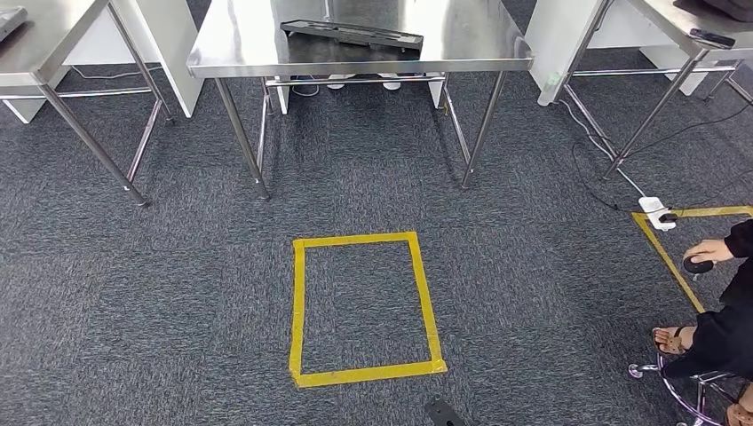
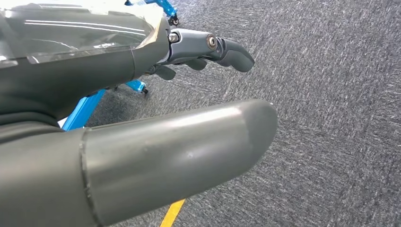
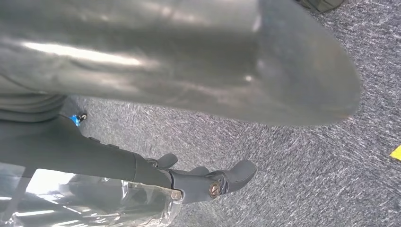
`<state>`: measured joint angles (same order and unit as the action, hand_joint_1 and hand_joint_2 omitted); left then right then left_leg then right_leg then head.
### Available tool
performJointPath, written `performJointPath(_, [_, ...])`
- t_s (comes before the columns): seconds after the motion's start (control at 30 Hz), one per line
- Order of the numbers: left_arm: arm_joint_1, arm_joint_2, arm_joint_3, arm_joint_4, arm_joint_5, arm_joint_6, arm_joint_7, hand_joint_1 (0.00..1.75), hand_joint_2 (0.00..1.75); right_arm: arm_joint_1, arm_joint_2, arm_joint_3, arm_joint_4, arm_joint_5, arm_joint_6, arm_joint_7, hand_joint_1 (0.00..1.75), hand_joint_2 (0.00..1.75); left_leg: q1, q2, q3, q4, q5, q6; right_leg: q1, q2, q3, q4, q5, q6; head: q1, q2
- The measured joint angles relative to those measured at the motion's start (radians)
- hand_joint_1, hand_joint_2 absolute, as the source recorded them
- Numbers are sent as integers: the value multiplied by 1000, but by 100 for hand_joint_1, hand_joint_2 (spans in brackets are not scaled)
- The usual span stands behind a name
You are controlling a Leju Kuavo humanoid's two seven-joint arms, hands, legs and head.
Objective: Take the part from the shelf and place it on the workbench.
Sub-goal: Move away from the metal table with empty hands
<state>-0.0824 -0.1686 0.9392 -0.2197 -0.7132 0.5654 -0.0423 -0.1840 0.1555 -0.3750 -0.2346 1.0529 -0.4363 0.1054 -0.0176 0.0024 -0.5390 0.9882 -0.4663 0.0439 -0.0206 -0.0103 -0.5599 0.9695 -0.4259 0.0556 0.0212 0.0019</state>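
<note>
A long dark flat part [image 1: 352,35] lies on the steel workbench [image 1: 249,44] at the far middle of the head view. My left hand [image 2: 94,71] hangs over grey carpet, its thick thumb stretched out and its dark fingers [image 2: 227,49] extended, holding nothing. My right hand [image 3: 94,156] also hangs above the carpet, with its fingers [image 3: 227,177] extended and nothing in them. Both hands are far from the part.
A yellow tape rectangle [image 1: 364,306] marks the carpet in front of the workbench. More steel tables stand at far left [image 1: 53,44] and far right [image 1: 675,22]. A seated person [image 1: 719,328] and a power strip [image 1: 657,213] are at the right. A blue frame [image 2: 82,111] stands near my left hand.
</note>
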Motion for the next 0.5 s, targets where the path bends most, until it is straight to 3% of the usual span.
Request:
performJointPath(0.07, [0,0,0,0,0,0,-1,0,0,0,0,-3,0,0,0,0,0,0,6,7,0,-9,10,10,0,2,-11,18,-12,3,0,0])
performJointPath(0.1, [-1,0,0,0,0,0,-1,0,0,0,0,-4,0,0,0,0,0,0,10,12,-1,-14,15,15,1,3,-27,49,-32,0,2,0])
performJointPath(0.2, [-1,-1,0,0,-1,0,-1,0,0,1,0,-11,0,0,-1,-2,0,0,14,29,-13,-16,22,19,0,6,-114,245,-130,-8,6,0])
performJointPath(0.23, [-1,-2,0,0,-1,0,-2,0,0,2,0,-13,0,-1,-1,-3,0,0,14,36,-17,-15,23,18,-1,6,-131,292,-148,-5,6,0])
performJointPath(0.27, [-1,-2,1,0,-1,0,-2,0,0,3,0,-15,0,-1,-1,-4,0,0,15,43,-19,-15,25,15,-1,6,-126,298,-149,1,6,0])
performJointPath(0.3, [0,-2,1,0,-1,0,-3,0,0,3,-1,-16,0,-1,-1,-5,0,0,17,50,-21,-14,25,13,-3,3,-100,262,-134,9,6,0])
performJointPath(0.37, [-1,-3,1,0,-1,0,-5,0,0,1,-1,-17,0,-1,-1,-6,0,0,19,66,-21,-9,24,3,-5,-25,-13,114,-90,21,6,0])
performJointPath(0.43, [-1,-3,1,0,-1,0,-6,0,0,-3,-1,-18,0,-1,-2,-8,0,0,16,80,-21,-2,19,-11,0,-47,36,18,-65,12,7,0])
performJointPath(0.5, [-1,-3,1,0,-3,0,-8,0,0,-4,-1,-20,0,-2,-3,-9,0,0,16,94,-17,-1,18,-25,6,-34,35,9,-61,-11,6,0])
